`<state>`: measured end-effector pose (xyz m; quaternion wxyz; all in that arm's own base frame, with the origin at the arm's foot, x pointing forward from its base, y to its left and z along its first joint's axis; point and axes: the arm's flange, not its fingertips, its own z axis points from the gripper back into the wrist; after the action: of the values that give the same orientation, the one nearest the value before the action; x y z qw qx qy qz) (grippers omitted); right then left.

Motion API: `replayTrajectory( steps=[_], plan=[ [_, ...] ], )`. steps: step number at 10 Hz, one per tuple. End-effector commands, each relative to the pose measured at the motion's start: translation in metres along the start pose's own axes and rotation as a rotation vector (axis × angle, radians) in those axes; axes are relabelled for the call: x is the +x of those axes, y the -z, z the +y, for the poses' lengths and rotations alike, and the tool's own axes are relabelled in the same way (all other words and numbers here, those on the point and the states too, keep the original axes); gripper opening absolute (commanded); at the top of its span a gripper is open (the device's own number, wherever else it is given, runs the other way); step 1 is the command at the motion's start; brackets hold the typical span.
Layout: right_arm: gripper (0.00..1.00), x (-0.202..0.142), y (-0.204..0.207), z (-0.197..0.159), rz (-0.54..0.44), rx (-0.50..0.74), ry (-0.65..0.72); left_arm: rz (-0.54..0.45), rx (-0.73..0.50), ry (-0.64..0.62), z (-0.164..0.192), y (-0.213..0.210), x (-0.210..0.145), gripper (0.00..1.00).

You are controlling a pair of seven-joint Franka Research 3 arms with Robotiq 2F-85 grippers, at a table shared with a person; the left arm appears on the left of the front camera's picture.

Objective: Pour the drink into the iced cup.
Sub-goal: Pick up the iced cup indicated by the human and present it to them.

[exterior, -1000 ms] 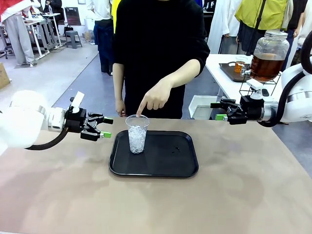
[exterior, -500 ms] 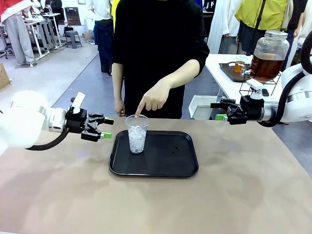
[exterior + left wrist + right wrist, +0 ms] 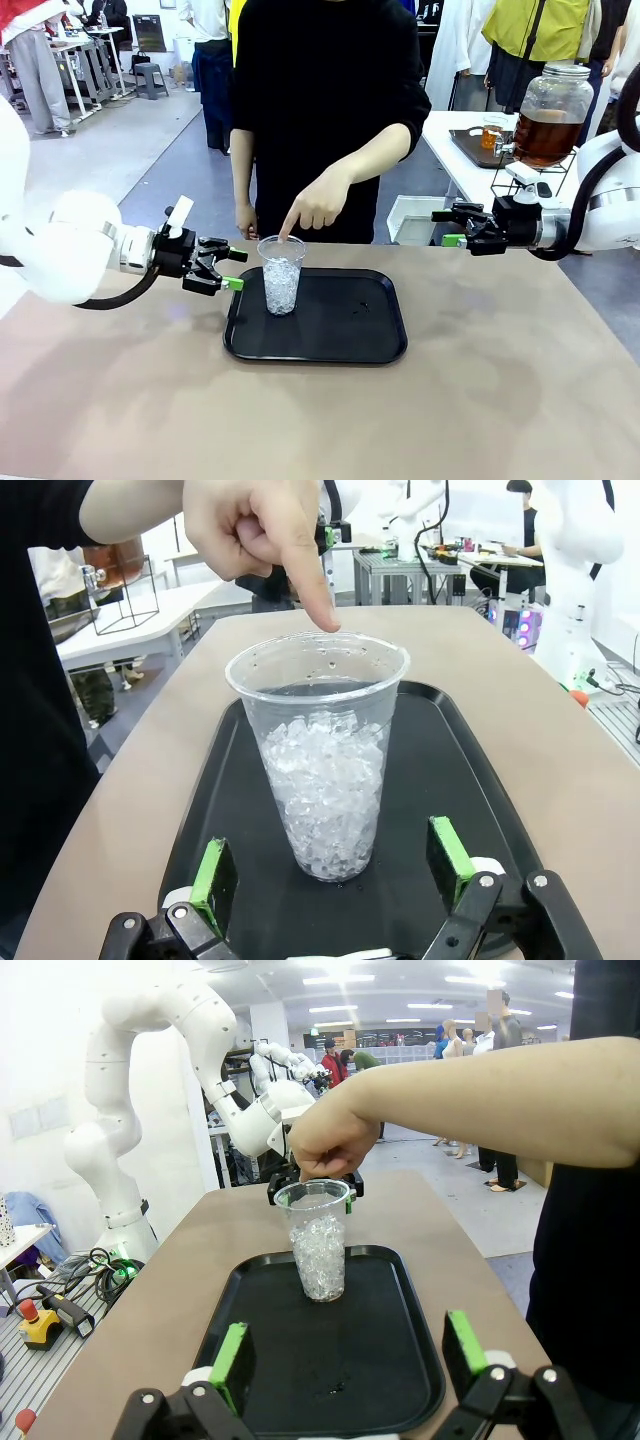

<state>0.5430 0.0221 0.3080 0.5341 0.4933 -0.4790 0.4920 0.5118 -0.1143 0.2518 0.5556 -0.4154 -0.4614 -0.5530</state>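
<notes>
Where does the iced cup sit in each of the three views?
Front view: iced cup left of centre, on the left part of the black tray.
Left wrist view: iced cup at centre, close and large.
Right wrist view: iced cup at centre, farther off.
Shared landmark: the person's hand, pointing down at the rim.

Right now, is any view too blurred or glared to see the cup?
Front view: even light, no blur, cup distinct against the black tray. Left wrist view: cup close and sharp, ice readable. Right wrist view: ceiling lights blown out up top, cup unaffected.
</notes>
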Motion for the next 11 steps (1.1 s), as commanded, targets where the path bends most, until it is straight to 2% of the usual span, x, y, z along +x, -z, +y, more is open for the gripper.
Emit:
replayTrajectory(
  steps=[1, 11],
  plan=[
    [1.0, 0.004, 0.002, -0.001, 0.002, 0.005, 0.008, -0.021, 0.014, 0.028, 0.006, 0.009, -0.007, 1.0],
    [1.0, 0.004, 0.002, -0.001, 0.002, 0.005, 0.008, -0.064, -0.027, 0.001, 0.025, 0.038, -0.013, 1.0]
  ],
)
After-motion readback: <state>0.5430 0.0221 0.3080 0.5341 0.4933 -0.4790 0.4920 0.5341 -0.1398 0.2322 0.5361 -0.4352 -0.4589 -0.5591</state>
